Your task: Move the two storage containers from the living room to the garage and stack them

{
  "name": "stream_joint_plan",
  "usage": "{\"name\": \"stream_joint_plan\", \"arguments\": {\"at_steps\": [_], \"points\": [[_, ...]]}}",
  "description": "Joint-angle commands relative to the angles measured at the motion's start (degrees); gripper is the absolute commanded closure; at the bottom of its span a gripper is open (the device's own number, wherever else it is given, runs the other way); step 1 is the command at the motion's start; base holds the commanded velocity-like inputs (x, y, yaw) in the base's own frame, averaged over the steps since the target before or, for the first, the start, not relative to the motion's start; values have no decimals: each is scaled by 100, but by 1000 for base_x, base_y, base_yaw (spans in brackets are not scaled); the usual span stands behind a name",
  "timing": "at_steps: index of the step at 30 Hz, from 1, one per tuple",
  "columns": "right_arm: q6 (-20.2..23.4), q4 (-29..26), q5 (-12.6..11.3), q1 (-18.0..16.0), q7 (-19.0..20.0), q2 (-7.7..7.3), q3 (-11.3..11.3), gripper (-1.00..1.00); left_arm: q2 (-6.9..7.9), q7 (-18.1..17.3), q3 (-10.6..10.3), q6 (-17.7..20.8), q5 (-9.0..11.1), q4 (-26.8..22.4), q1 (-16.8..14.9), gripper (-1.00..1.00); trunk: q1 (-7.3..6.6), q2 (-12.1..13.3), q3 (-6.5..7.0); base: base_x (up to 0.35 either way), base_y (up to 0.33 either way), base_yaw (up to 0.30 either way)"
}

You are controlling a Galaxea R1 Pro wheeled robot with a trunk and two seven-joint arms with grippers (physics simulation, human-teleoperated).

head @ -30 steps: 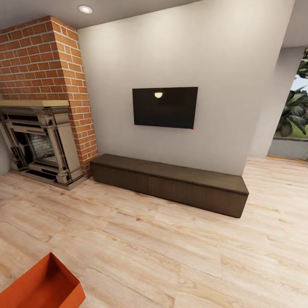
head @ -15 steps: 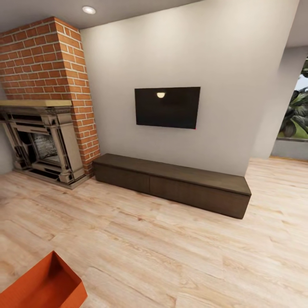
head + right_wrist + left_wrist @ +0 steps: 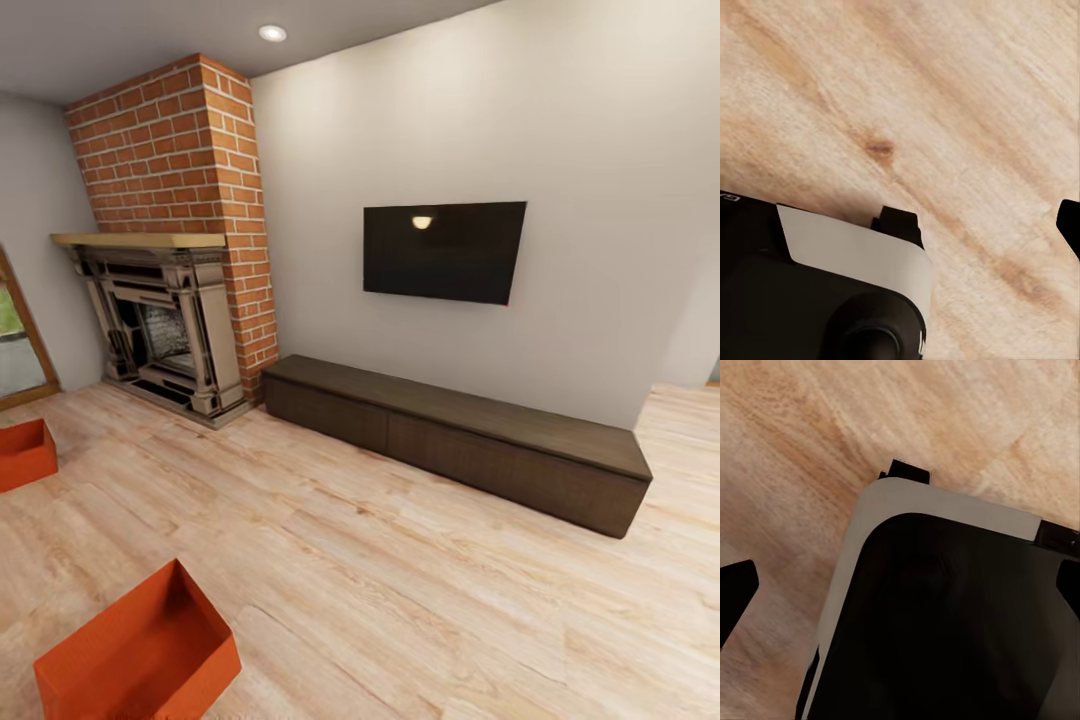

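Bins: in the head view we see one bin (image 3: pixel 140 650) on the plank floor (image 3: pixel 400 560) close in front at lower left, the second bin (image 3: pixel 25 452) at the left edge, near the fireplace (image 3: pixel 165 330). Both are ungrasped; we're at the approach step. Left wrist view: robot body over planks, claw state can't tell. Right wrist view: same, can't tell. Next we need to drive up to the near bin.

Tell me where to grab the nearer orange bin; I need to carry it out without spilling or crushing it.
Probably from above, pinching the thin upper rim of the nearer storage container. It sits upright and open-topped on the wood floor, so the walls' top edges are exposed; gripping opposite walls would likely keep it level.
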Motion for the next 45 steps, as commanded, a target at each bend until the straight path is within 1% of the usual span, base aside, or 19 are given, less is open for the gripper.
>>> {"name": "stream_joint_plan", "arguments": {"at_steps": [1,25,31,45], "points": [[-21,9,-46,-2,-3,3,49,-100,0,-20,1,12,37,-5,-1,-100,0,-3,-5,0,0,300],[-21,9,-46,-2,-3,3,56,-100,0,-12,1,1,37,-5,-1,-100,0,-3,-5,0,0,300],[-21,9,-46,-1,-3,3,56,-100,-29,-15,-14,1,37,-5,-1,-100,0,-3,-5,0,0,300],[-15,9,-44,-4,-3,3,56,-100,-35,-16,-17,1,37,-5,-1,-100,0,-3,-5,0,0,300]]}}
